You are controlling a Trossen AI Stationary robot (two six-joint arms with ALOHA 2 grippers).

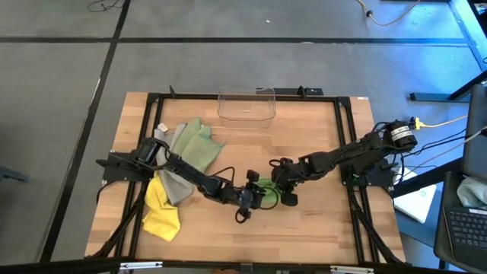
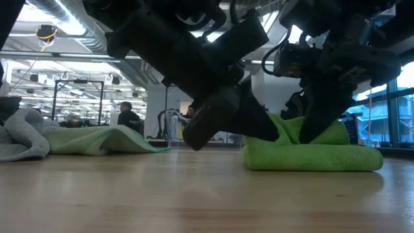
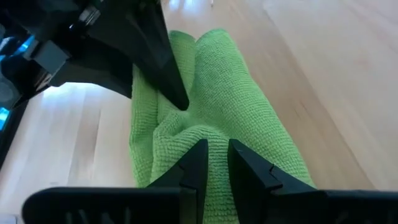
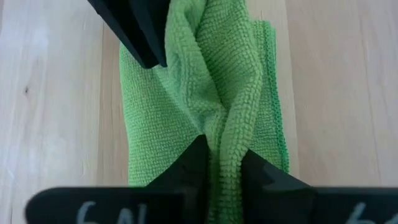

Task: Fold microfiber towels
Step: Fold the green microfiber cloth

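Note:
The bright green towel [image 1: 268, 188] lies folded in a narrow strip on the wooden table [image 1: 319, 228], near its middle, with a raised ridge along the top. My left gripper [image 3: 216, 165] comes at one end of it from the table's left. My right gripper [image 4: 225, 165] comes at the other end from the right. Each is shut on a fold of the towel. The pale sage green towel [image 1: 196, 144], the grey towel [image 1: 175, 181] and the yellow towel [image 1: 161, 211] lie bunched in a heap at the table's left, partly under my left arm. My left gripper pinches a raised fold [image 3: 214, 138] at the towel's left end between its two fingers, slanting down from the table's left. The rest of the towel lies on the table. My right gripper has the towel's upstanding ridge [image 4: 229, 140] between its two fingers, several layers thick, coming steeply from above and from the right. The towel's flat lower layers [image 4: 149, 143] rest on the table.
A clear plastic bin [image 1: 246, 105] stands at the table's far edge, in the middle. Bare wood lies along the near edge and at the right. A black frame [image 1: 342, 137] runs around the table top. People and shelving show in the room beyond.

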